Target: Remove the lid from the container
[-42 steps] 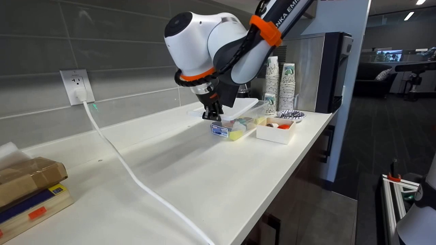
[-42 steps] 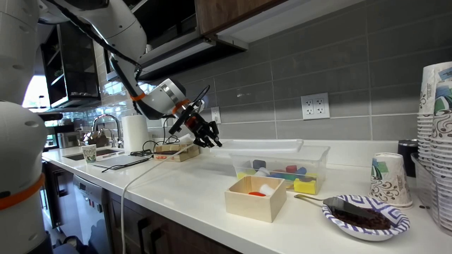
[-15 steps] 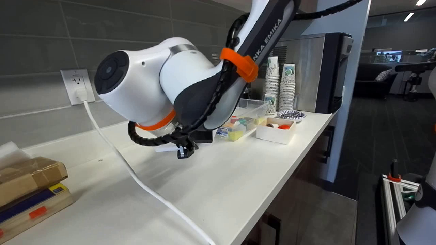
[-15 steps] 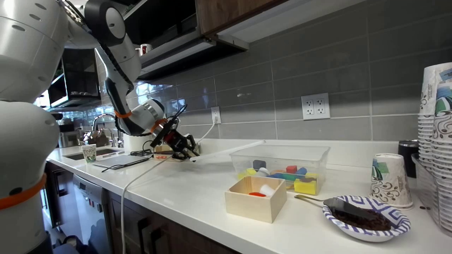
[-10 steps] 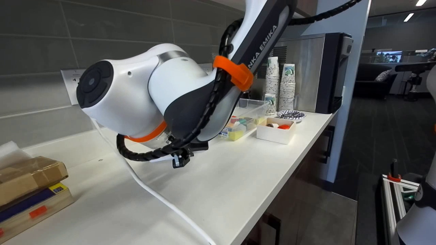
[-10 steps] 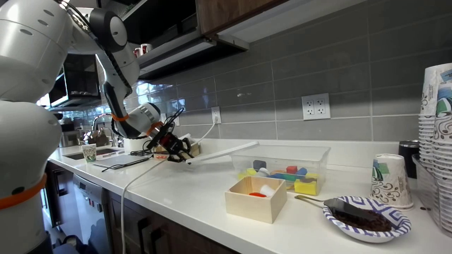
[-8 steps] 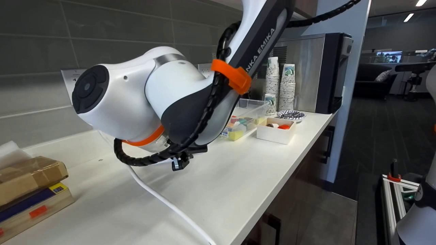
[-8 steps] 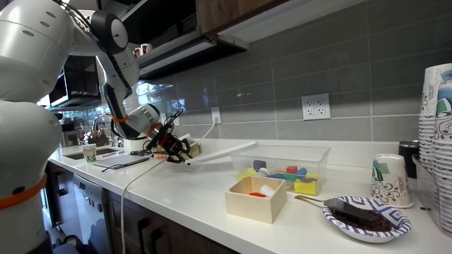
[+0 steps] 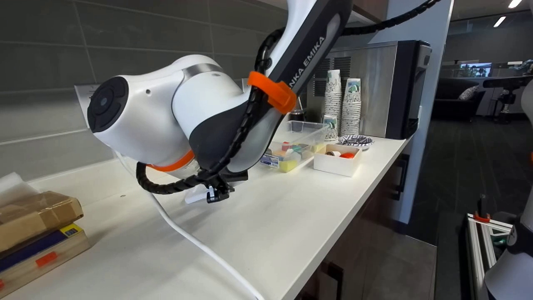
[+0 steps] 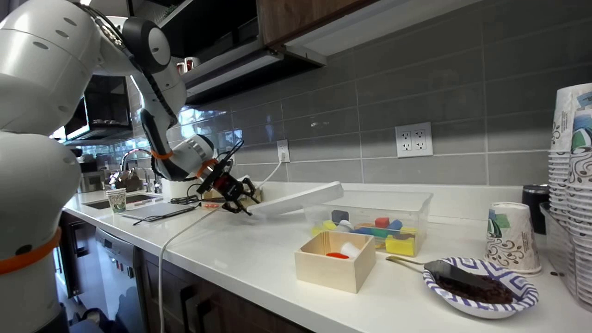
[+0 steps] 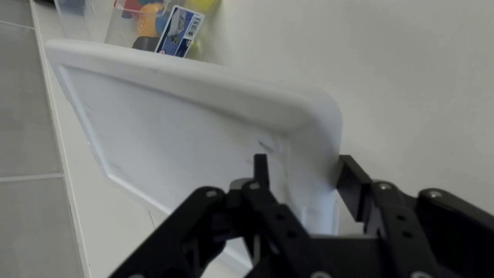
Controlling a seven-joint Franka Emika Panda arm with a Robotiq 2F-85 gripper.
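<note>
Lid (image 10: 296,200), a thin rect. panel of whitish plastic, is off & tilted over a flat white countertop (image 10: 231,259), nr. its container (image 10: 370,209), a shallow rect. box of clear plastic w/ multicolored blocks (image 10: 400,245) inside. Black two-finger gripper (image 11: 303,168) is agape, lid's near end btwn. its fingers (image 11: 354,184) per wrist cam; whether either touches it, can't tell. Square open box of pale wood (image 10: 330,270) w/ red & white items (image 10: 350,250) sits alongside container.

arm (image 9: 208,100) white; bands (image 9: 272,92) orange; cable (image 9: 238,145) black, ribbed; end effector (image 11: 303,170) black; screws (image 11: 384,186) grey
</note>
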